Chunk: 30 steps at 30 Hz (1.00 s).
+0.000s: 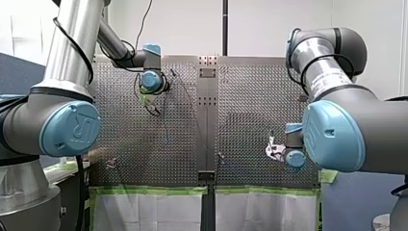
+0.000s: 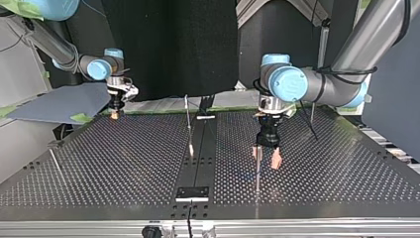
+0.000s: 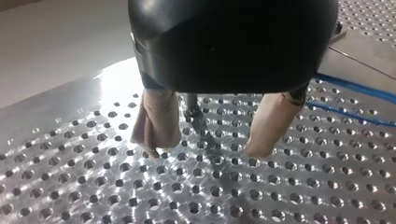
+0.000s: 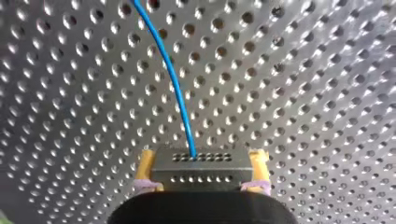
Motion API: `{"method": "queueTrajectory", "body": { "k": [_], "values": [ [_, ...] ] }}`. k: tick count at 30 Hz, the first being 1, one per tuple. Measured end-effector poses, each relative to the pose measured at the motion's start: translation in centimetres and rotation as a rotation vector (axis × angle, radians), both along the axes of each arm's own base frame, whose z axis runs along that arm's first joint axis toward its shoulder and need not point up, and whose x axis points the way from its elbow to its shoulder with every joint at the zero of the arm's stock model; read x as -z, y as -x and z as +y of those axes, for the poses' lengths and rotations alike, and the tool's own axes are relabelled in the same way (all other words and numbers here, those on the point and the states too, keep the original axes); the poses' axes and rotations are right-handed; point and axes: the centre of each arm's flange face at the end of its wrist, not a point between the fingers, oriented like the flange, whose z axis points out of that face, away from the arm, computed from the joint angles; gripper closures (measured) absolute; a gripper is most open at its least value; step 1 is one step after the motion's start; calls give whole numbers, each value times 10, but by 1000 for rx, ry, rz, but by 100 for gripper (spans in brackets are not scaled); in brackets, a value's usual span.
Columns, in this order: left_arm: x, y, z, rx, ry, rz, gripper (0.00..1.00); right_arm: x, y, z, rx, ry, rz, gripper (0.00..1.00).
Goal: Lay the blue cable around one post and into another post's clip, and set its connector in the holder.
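In the right wrist view my right gripper (image 4: pixel 203 159) has its yellow pads shut on a grey connector block (image 4: pixel 201 170). The blue cable (image 4: pixel 172 77) runs out of the block and away over the perforated plate. In the top view that gripper (image 2: pixel 116 113) hangs at the far left edge of the table. My left gripper (image 3: pixel 208 144) stands open just above the plate, its beige pads (image 3: pixel 156 126) on either side of a thin post (image 3: pixel 190 106). Two strands of blue cable (image 3: pixel 355 91) lie beside it. In the top view it (image 2: pixel 267 159) hovers right of centre over that post (image 2: pixel 257 173).
A second thin post (image 2: pixel 189 130) stands at the table's middle and a third (image 2: pixel 54 161) at the top view's left. A dark holder plate (image 2: pixel 193 193) sits on the centre strip near the front edge. A grey sheet (image 2: pixel 59 104) lies beyond the far left corner.
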Motion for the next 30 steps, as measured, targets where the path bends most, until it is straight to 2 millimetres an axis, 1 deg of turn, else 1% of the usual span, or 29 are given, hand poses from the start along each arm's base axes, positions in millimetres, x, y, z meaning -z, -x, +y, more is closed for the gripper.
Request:
{"method": "queueTrajectory", "body": {
  "k": [4, 8, 11, 16, 19, 23, 30],
  "values": [
    [0, 1, -1, 0, -9, -1, 2, -20, -21, 12, -35, -10, -4, 91],
    [0, 1, -2, 0, -16, -1, 2, -46, -48, 25, -71, -12, -3, 91],
    [0, 1, -2, -1, -20, -1, 2, -64, -61, 32, -84, -12, 0, 91],
    [0, 1, -2, -1, -27, -1, 2, -91, -62, 34, -79, -9, 7, 91],
    [0, 1, -2, -7, -30, -1, 2, -113, -59, 31, -73, 2, 13, 91],
    [0, 1, -1, -13, -32, -1, 2, -149, -56, 24, -58, 32, 35, 91],
    [0, 1, -1, -16, -36, -1, 2, -194, -49, 25, -25, 51, 60, 91]
  ]
}}
